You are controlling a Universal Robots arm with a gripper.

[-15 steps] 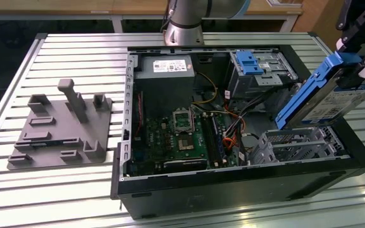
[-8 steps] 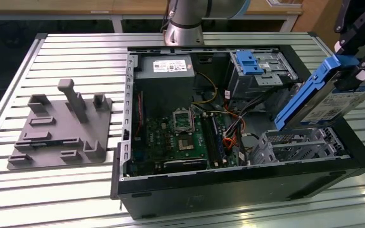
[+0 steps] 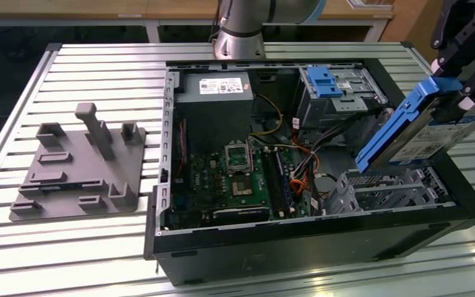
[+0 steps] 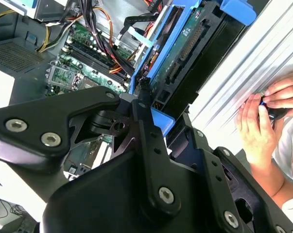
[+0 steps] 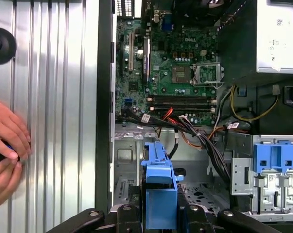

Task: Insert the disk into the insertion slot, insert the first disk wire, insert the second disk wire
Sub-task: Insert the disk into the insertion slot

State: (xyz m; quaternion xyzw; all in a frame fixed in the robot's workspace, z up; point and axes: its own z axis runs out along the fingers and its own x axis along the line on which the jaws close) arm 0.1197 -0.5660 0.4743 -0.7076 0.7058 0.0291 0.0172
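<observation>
jaws: were clamped on disk [image 3: 423, 137] | disk: was tilted, low end near slot [image 3: 386, 189], at slot's 1 o'clock in exterior view | hands [image 5: 5, 145]: were at table [image 5: 59, 97]

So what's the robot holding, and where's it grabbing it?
The gripper holds the disk by the upper end of its blue bracket, tilted above the insertion slot.

hands [image 5: 5, 133]: cut by picture edge; insertion slot [image 5: 124, 180]: partly behind disk [image 5: 159, 196]
</observation>
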